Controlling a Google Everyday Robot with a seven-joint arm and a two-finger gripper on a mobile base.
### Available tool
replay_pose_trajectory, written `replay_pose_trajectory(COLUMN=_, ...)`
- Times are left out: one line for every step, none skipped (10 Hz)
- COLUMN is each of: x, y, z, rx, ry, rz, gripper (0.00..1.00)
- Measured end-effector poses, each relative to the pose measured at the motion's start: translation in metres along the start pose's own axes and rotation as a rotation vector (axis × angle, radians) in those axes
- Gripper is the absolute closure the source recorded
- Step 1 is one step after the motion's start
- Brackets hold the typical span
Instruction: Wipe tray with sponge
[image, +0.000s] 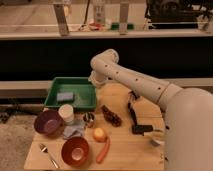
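Note:
The green tray (70, 81) lies at the table's far left. The blue-grey sponge (65, 96) rests flat inside it, toward its left side. My white arm reaches in from the lower right and bends down at the tray's far right corner. There my gripper (95, 80) hangs open, well above the tray's rim, to the right of the sponge and apart from it. It holds nothing.
In front of the tray stand a purple bowl (47, 122), a white cup (66, 113), a small metal cup (89, 119) and a grey-blue cloth (73, 131). Nearer lie an orange bowl (75, 151), a fork (48, 155), a yellow fruit (99, 134), a carrot (103, 150) and a black tool (136, 115).

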Motion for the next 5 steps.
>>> replay_pose_trajectory(x=0.0, y=-0.001, z=0.001, rx=0.005, ry=0.005, rz=-0.012, gripper=0.2)
replay_pose_trajectory(x=-0.001, y=-0.003, z=0.004, rx=0.006, ry=0.005, rz=-0.025, gripper=0.2)
replay_pose_trajectory(x=-0.003, y=-0.006, z=0.007, rx=0.007, ry=0.003, rz=-0.037, gripper=0.2)
replay_pose_trajectory(x=-0.012, y=-0.013, z=0.012, rx=0.006, ry=0.005, rz=-0.067, gripper=0.2)
replay_pose_trajectory(x=-0.022, y=-0.018, z=0.016, rx=0.005, ry=0.003, rz=-0.082, gripper=0.2)
